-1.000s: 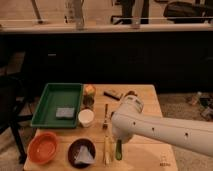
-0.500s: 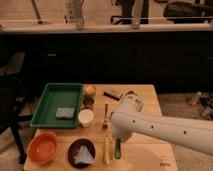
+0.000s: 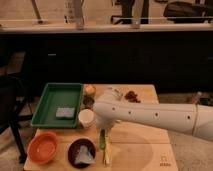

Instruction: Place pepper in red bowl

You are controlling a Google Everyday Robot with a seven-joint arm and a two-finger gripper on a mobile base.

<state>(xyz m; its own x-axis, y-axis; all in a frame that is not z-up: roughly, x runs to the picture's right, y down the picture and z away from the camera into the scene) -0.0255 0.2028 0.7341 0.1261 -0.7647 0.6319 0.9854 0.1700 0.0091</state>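
The arm and the pepper have moved left since a second ago. The white arm (image 3: 150,116) still reaches in from the right across the counter (image 3: 135,150). Its blunt end has moved left to just right of the white cup (image 3: 86,118), and every item but the pepper lies where it lay.

We look for the jaws under that blunt end, right above the far tip of the pepper (image 3: 102,141), and the arm itself hides most of them. They are together, closed tight. They pinch the pepper's tip.

The pepper, long and green, hangs from the jaws above the wood, pointing away from us, its far end running under the arm. Just beside it on the right, a pale yellow stick (image 3: 106,154) lies parallel to it.

Left of the pepper sits a dark bowl (image 3: 75,148) with a grey cloth (image 3: 84,157) in it. Left again, at the front corner, we have the red bowl (image 3: 43,148), its paler inside facing up. So the dark bowl sits between the pepper and the red bowl, and those two are well apart.

Behind the bowls, a green tray (image 3: 44,107) holds a grey block (image 3: 65,112). Farther back we spot a small orange thing (image 3: 90,90) and a reddish-brown heap (image 3: 132,96), both too blurred to name.
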